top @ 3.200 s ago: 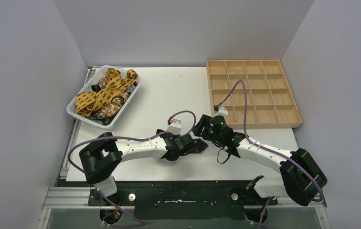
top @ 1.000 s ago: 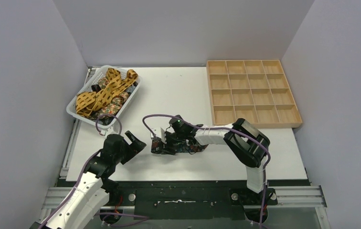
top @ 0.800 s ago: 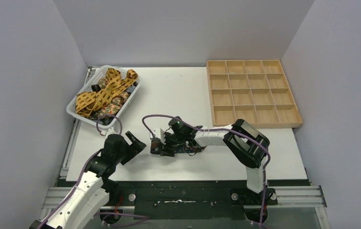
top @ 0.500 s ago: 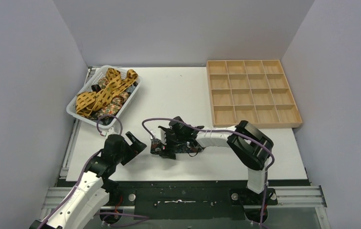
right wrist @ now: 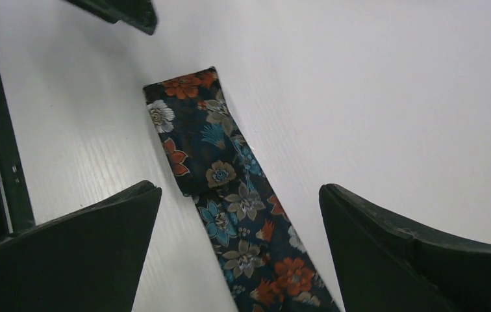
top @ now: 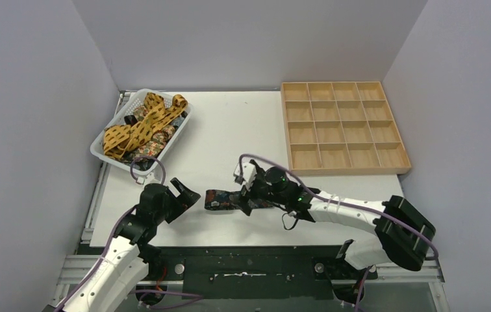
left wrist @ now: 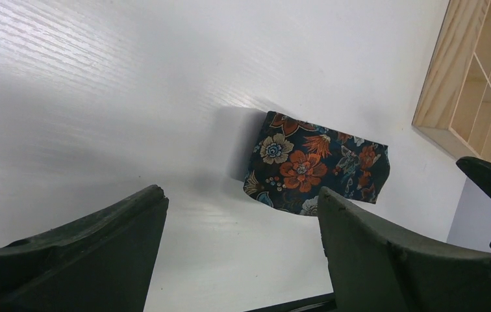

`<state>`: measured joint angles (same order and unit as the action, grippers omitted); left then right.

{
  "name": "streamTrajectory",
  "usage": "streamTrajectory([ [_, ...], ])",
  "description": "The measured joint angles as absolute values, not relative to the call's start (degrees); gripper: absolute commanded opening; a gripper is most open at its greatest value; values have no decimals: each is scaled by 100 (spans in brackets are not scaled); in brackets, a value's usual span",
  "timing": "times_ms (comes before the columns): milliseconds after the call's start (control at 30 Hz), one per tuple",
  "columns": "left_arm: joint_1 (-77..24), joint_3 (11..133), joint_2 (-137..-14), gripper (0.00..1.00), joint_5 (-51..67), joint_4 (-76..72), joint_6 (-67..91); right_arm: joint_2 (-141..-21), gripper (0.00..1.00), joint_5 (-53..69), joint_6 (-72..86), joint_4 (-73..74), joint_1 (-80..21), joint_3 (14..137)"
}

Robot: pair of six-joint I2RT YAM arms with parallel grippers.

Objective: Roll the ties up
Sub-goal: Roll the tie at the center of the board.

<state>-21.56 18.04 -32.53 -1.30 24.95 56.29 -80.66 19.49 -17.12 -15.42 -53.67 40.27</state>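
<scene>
A dark navy floral tie [top: 225, 200] lies flat on the white table near the front edge. It also shows in the left wrist view [left wrist: 314, 166] and in the right wrist view [right wrist: 230, 195]. My right gripper [top: 246, 197] is open just over the tie's right part, its jaws straddling the strip [right wrist: 238, 192] and holding nothing. My left gripper [top: 186, 194] is open and empty a little left of the tie [left wrist: 241, 195]. Mustard-yellow spotted ties [top: 140, 123] and more dark floral ones [top: 153, 144] lie heaped in the white basket [top: 117, 162].
An empty wooden tray [top: 341, 122] with several compartments stands at the back right. The basket sits at the back left by the wall. The table's black front rail [top: 249, 250] runs just below the tie.
The left arm pulled back from the tie at least a second ago and has held still since. The right arm has swung its elbow out to the right; its gripper slid right along the tie, baring the left end.
</scene>
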Motion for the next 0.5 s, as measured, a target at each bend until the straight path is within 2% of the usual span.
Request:
streamTrajectory([
  [67, -2152, 1765, -3297, 85, -113, 2377, 5625, -7767, 100, 1529, -670, -1579, -5269, 3774],
  [167, -2150, 1658, -3411, 85, -10, 2161, 5612, -7771, 91, 1605, 958, -1636, -4786, 3747],
  [333, -2126, 1492, -3579, 85, 242, 1798, 5607, -8187, 70, 1656, 3295, -1872, -4473, 3605],
  [500, -2126, 1472, -3603, 85, 436, 1549, 5535, -8659, 54, 1887, 4519, -2058, -4493, 3415],
])
